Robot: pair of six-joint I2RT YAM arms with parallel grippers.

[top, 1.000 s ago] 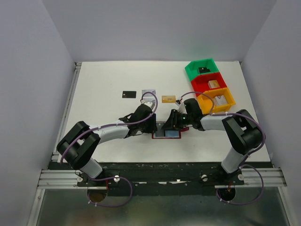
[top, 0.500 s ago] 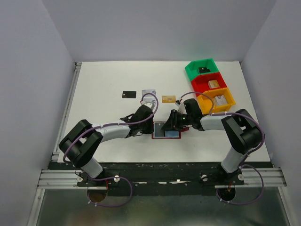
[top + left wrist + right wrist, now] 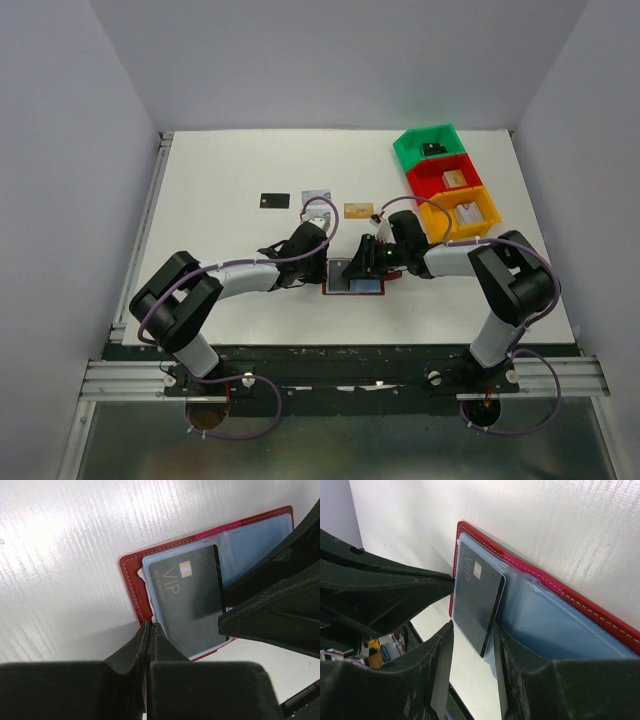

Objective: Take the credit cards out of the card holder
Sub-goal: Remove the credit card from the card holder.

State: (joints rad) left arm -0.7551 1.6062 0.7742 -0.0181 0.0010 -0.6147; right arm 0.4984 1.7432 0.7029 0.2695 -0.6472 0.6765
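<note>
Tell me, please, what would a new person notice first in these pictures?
Both grippers meet at the open red card holder near the table's front centre. A dark VIP card sticks out of its blue sleeve, between the right gripper fingers. Three coloured bins sit at the far right.

Both arms reach inward, low over the desk. The left gripper [image 3: 148, 630] has its fingers pressed together; the right gripper [image 3: 472, 652] stands part-open.

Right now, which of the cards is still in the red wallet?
The dark VIP card, lying in the open card holder. The black card, silver one and gold one lie loose farther back on the table.
</note>
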